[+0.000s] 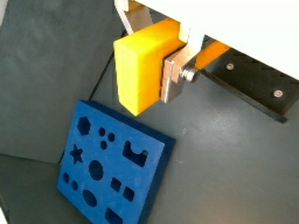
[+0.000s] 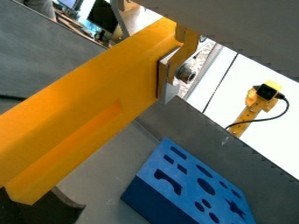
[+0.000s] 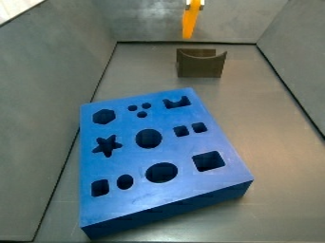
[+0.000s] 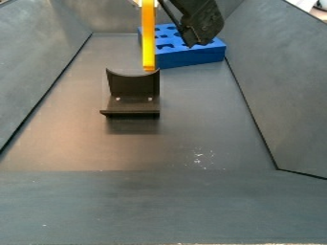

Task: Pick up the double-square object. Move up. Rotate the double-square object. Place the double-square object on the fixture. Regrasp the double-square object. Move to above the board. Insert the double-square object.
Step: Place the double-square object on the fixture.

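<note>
My gripper is shut on the double-square object, a long yellow-orange bar. One silver finger presses its side and the other is hidden behind it. The bar also fills a wrist view. In both side views the bar hangs upright, its lower end just above the notch of the dark fixture. The blue board with several shaped holes lies flat on the floor, apart from the fixture; it shows in both wrist views.
Grey sloping walls enclose the dark floor. The arm's dark body hangs over the board's end of the bin. A yellow device with a cable stands outside the wall.
</note>
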